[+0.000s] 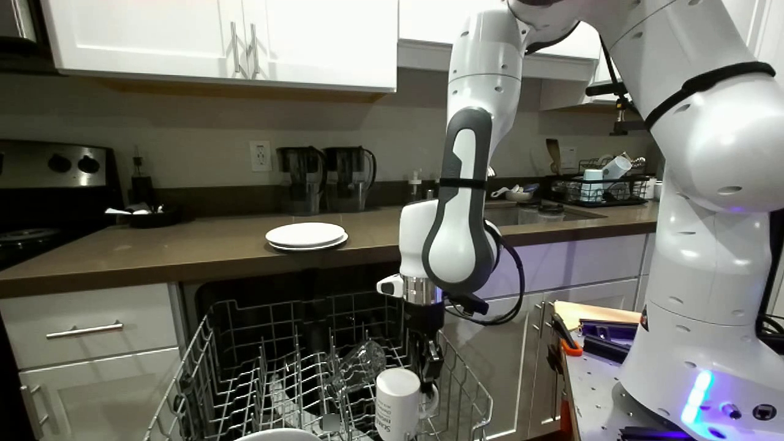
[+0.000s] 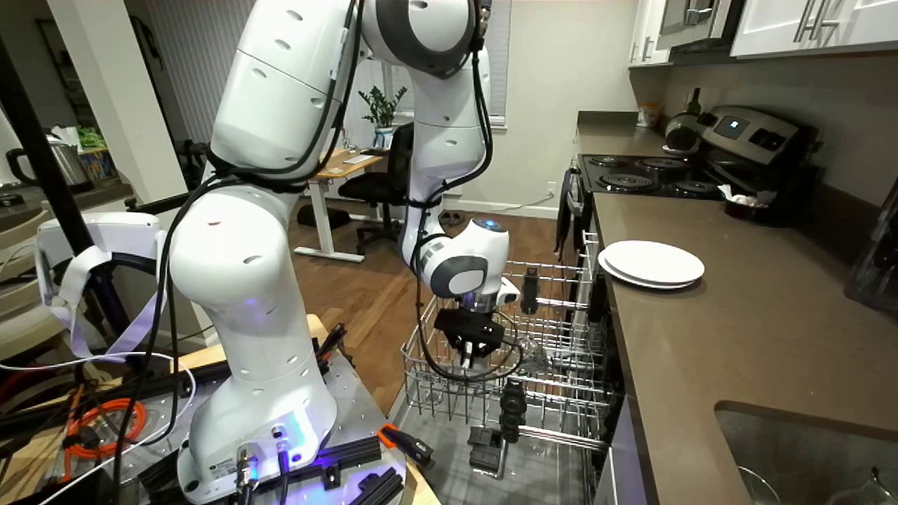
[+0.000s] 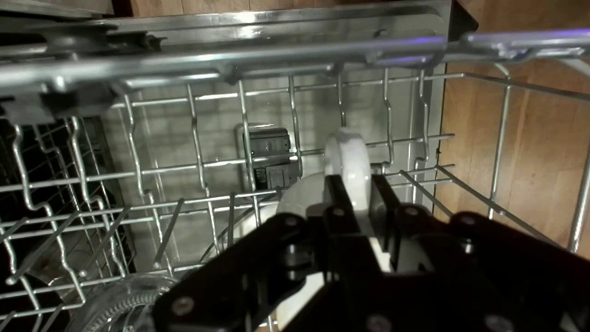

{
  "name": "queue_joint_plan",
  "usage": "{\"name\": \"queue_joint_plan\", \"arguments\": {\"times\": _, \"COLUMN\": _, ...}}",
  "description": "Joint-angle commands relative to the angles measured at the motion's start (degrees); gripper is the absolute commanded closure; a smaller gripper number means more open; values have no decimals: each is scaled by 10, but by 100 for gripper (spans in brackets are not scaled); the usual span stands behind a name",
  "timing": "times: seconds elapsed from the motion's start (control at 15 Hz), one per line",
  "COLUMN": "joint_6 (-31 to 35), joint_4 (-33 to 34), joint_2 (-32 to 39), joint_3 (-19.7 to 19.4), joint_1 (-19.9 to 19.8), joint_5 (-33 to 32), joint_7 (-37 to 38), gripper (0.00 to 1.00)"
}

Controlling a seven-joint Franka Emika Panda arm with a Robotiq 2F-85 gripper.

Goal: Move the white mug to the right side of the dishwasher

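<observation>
One upside-down white mug (image 1: 395,405), illegible dark lettering (image 1: 384,416), fingers (image 3: 340,205) gripping handle (image 3: 352,161)

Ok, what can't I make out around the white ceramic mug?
Fine print on the mug: too small, in an exterior view.
Mug body: partly hidden by the black two-fingered gripper, wrist view.
White curved item: cut off by bottom edge, in an exterior view.

Cabinets (image 1: 318,40) gleam nearly washed out in an exterior view, the wall (image 1: 202,131) beneath them shadowed and the dishwasher (image 1: 294,282) dark inside. A base light (image 1: 697,397) glows blue in both exterior views. In the wrist view, the gripper (image 3: 357,186) is almost black, and a blurred rack rail (image 3: 276,58) catches violet glints.
</observation>
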Motion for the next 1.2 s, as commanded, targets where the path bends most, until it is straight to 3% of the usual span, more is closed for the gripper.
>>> {"name": "queue_joint_plan", "arguments": {"times": 0.0, "joint_6": 16, "joint_4": 16, "joint_2": 20, "joint_3": -14, "joint_1": 2, "joint_5": -47, "joint_7": 44, "gripper": 96}}
{"name": "queue_joint_plan", "arguments": {"times": 0.27, "joint_6": 11, "joint_4": 33, "joint_2": 36, "joint_3": -25, "joint_1": 4, "joint_5": -75, "joint_7": 69, "gripper": 96}}
{"name": "queue_joint_plan", "arguments": {"times": 0.33, "joint_6": 7, "joint_4": 35, "joint_2": 37, "joint_3": -24, "joint_1": 2, "joint_5": -81, "joint_7": 73, "gripper": 91}}
{"name": "queue_joint_plan", "arguments": {"times": 0.4, "joint_6": 7, "joint_4": 37, "joint_2": 38, "joint_3": -28, "joint_1": 6, "joint_5": -85, "joint_7": 78, "gripper": 58}}
{"name": "queue_joint_plan", "arguments": {"times": 0.53, "joint_6": 5, "joint_4": 39, "joint_2": 39, "joint_3": -30, "joint_1": 7, "joint_5": -94, "joint_7": 86, "gripper": 52}}
{"name": "queue_joint_plan", "arguments": {"times": 1.0, "joint_6": -11, "joint_4": 24, "joint_2": 6, "joint_3": -39, "joint_1": 16, "joint_5": -121, "joint_7": 101, "gripper": 7}}
{"name": "queue_joint_plan", "arguments": {"times": 1.13, "joint_6": -27, "joint_4": 17, "joint_2": -13, "joint_3": -26, "joint_1": 3, "joint_5": -122, "joint_7": 96, "gripper": 1}}
